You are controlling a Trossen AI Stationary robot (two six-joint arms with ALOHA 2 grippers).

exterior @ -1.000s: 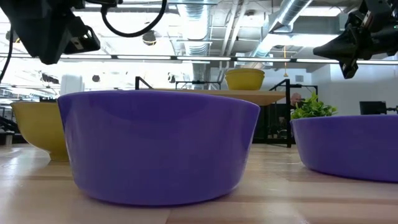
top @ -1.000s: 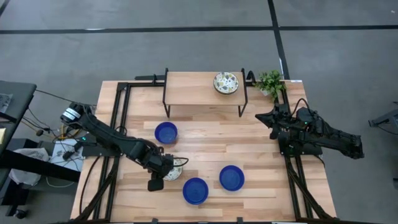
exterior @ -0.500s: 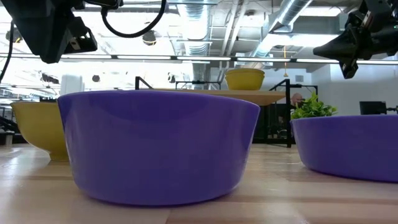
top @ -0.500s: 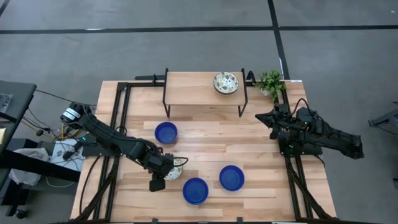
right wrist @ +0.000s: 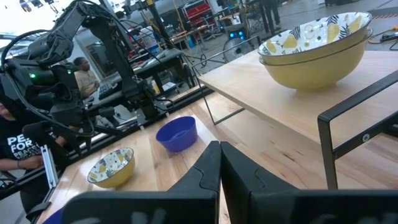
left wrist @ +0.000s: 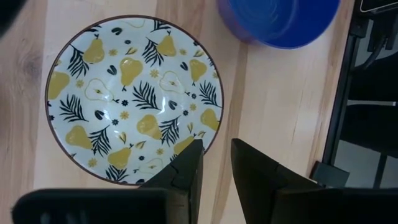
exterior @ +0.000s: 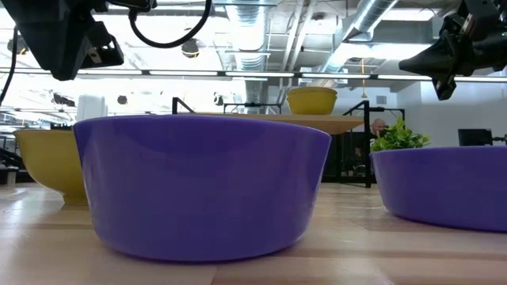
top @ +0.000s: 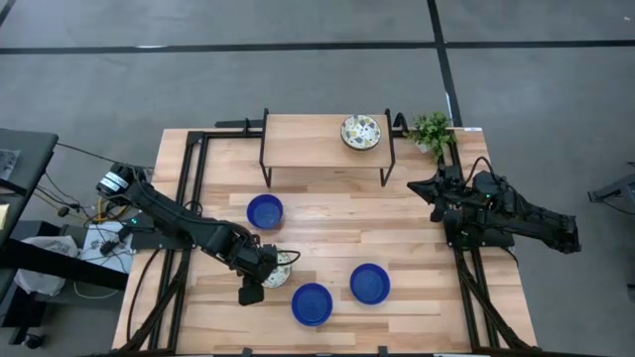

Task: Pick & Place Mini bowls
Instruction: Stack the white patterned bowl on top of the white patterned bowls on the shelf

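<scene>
left gripper [left wrist: 214,163] over patterned bowl [left wrist: 134,99], fingers narrowly parted, above its rim | right gripper [right wrist: 219,163] pressed together, parked by shelf [top: 322,139] | I feared thin rim slipping, bowl nudging blue bowl [left wrist: 280,22]

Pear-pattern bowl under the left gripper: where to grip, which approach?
Grip the thin rim of the pear-pattern bowl, coming straight down. It sits upright and open on the table, so one finger can go inside the wall, one outside. The left gripper already hangs above the rim, fingers slightly apart. Keep to the side away from the blue bowl.
</scene>
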